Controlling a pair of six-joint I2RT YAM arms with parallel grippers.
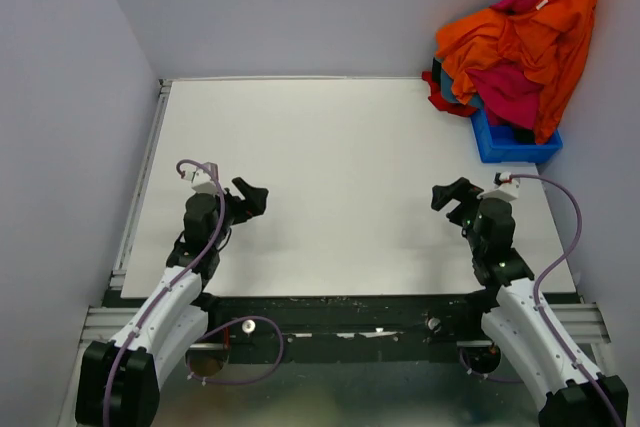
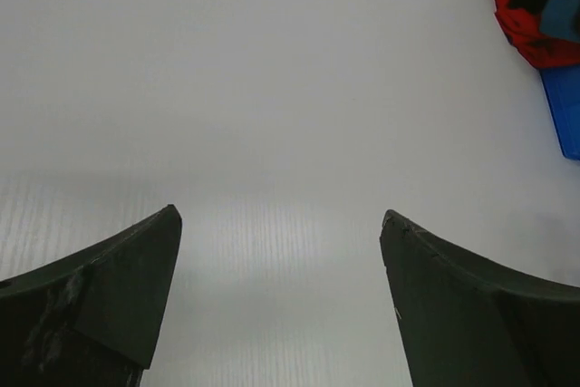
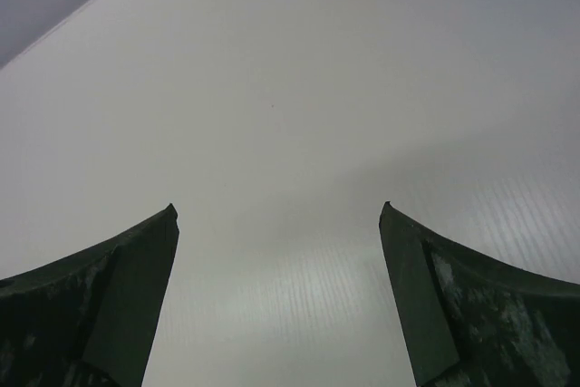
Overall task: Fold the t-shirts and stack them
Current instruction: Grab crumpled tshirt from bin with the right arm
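Item one, the step in hand: by my reading you stood at the very opening of the job, the fetching of a first shirt, since no garment lay spread on the table [image 1: 340, 177] and nothing was folded or stacked. Item two, the hands, two in number: your left gripper [image 1: 252, 197] hung over the near left part of the table, jaws spread wide and holding nothing. Your right gripper [image 1: 452, 195] hung over the near right part, likewise spread and empty. Item three, the t-shirts [image 1: 515, 47]: one tangled heap, piled in and spilling over one blue bin [image 1: 515, 147] at the far right corner of the table, well apart from both grippers. Five colours showed: bright orange cloth [image 1: 495, 42] on top and down the right side, magenta-pink cloth [image 1: 510, 87] in the middle, red cloth [image 1: 440, 97] trailing onto the table at the bin's left, and teal-blue and black cloth beside the red. At least one shirt of each was there; an exact count could not be had from that heap. Item four, the next move, as a judgement: the right arm, nearer the bin, needed to reach to the far right corner and pinch only the orange cloth on top. It then needed to draw that cloth to the middle of the table without dragging its neighbours along.
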